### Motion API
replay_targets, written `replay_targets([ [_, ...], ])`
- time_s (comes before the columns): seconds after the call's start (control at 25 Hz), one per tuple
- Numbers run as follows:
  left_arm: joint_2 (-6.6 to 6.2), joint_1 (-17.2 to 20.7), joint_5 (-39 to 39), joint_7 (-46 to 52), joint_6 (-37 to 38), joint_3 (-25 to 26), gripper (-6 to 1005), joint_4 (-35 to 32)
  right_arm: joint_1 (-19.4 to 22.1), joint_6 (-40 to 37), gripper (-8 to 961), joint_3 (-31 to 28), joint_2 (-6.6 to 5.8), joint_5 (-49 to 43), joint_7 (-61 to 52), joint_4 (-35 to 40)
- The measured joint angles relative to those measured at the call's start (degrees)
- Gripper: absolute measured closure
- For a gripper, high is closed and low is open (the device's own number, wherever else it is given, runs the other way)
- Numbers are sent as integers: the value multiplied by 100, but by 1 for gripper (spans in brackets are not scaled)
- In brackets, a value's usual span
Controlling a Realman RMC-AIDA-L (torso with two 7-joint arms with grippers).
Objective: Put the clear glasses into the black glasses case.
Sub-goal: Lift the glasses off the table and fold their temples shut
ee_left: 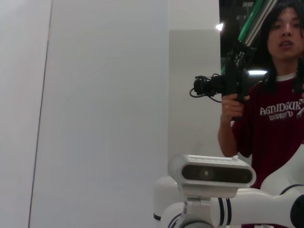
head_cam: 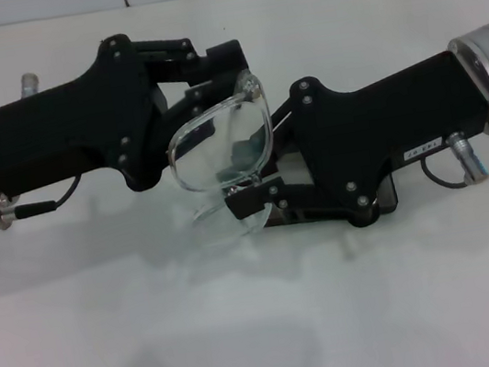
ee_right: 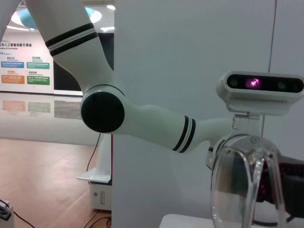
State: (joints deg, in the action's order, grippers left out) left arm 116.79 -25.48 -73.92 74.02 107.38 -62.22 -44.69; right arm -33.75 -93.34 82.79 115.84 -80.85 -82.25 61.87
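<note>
Above white table (head_cam: 268, 329), both grippers' fingers pinch the clear glasses (head_cam: 220, 145).

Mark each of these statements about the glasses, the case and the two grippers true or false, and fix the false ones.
1. The clear glasses are held up between both grippers. True.
2. The glasses already lie inside the black glasses case. False: they are above the table, outside it.
3. The case sits mostly hidden under the right gripper. True.
4. The left gripper is parked far from the glasses. False: it is at their upper rim.
</note>
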Motion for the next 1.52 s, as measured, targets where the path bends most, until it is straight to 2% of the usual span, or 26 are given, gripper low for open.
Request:
replay_targets([
  [0.6,30,-1,-53,-32,35,168,828,25,0,-1,844,0,0,0,72,-35],
  [0.84,162,66,-33,-38,28,1081,827,215,81,-13,844,-56,-4,67,93,-32],
  [0.92,242,86,17,-37,28,1541,827,391,281,-89,844,-263,16,203,240,0],
  [1.0,260,100,63,-43,28,1685,827,467,380,-139,844,-316,18,339,345,12],
  [1.16,258,187,429,-145,24,1984,827,798,675,-610,844,-608,-16,952,663,21],
  [1.24,249,214,514,-178,-25,2103,827,868,739,-1196,844,-991,-7,1077,690,-22],
  [1.4,268,182,475,-182,-203,2166,827,1022,700,-2058,844,-1250,-2,1382,892,-247],
  [1.52,268,-17,244,-184,-248,2139,827,1307,584,-2265,844,-1178,7,1478,1143,-328],
])
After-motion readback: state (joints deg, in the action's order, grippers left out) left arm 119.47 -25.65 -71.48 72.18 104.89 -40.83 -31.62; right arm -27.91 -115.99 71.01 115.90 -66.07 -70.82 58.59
